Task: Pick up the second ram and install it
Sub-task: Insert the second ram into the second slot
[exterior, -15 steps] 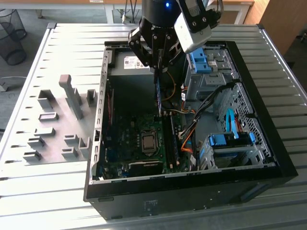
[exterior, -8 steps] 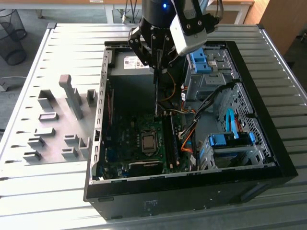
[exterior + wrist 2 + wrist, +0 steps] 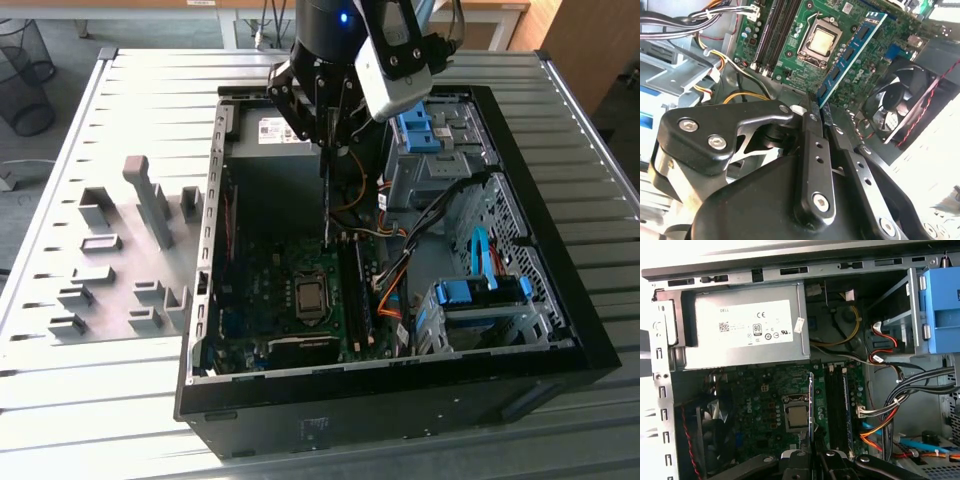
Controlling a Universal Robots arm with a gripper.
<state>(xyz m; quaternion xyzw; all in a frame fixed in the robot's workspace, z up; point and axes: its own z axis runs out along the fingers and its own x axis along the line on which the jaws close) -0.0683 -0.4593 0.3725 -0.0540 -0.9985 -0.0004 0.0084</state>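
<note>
Slatted grey worktop carried an open computer case. Above its motherboard, the gripper had its fingers pinching the second ram by one end, edge-down, seemingly to meet the slots just beside.

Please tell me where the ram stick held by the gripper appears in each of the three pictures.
Exterior view: the second ram hangs edge-on below the gripper, over the motherboard.
Second wrist view: blue strip running from the fingers.
First wrist view: thin dark edge.
Shared landmark: the CPU socket beside it.
</note>
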